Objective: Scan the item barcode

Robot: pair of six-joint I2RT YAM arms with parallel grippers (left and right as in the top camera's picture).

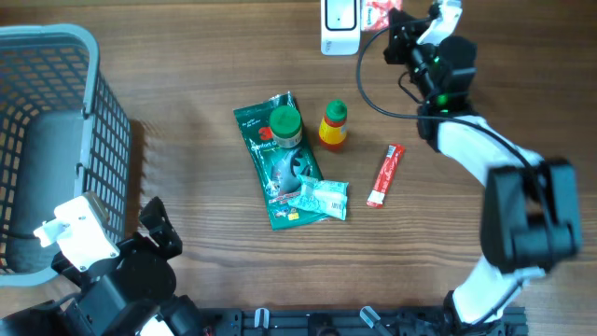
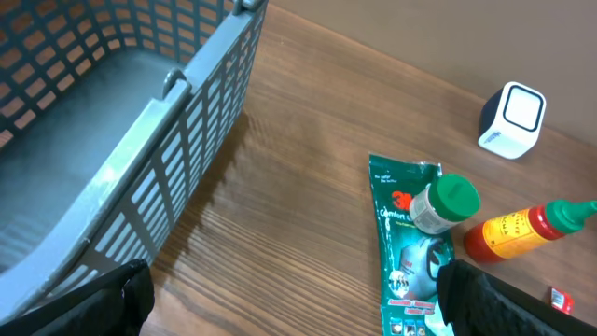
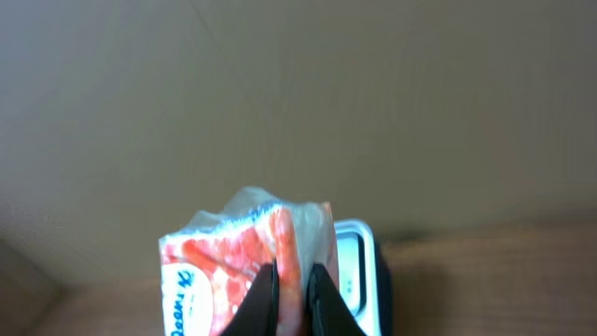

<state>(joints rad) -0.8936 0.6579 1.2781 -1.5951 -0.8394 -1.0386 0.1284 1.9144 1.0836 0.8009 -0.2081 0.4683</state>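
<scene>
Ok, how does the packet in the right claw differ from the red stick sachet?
The red-and-white packet is pinched in the right claw, beside the white scanner; the red stick sachet lies flat on the table, untouched. The packet is wide and crinkled, the sachet slim and straight. Both are mostly red.

The wooden worktop [image 1: 187, 75] carries a grey basket [image 1: 89, 42] at its left; a white scanner [image 1: 340, 28] stands at the far edge. Mid-worktop lie a green packet [image 1: 277, 182], a yellow bottle [image 1: 333, 128] just beside it; a red sachet [image 1: 385, 175] lies apart.
</scene>
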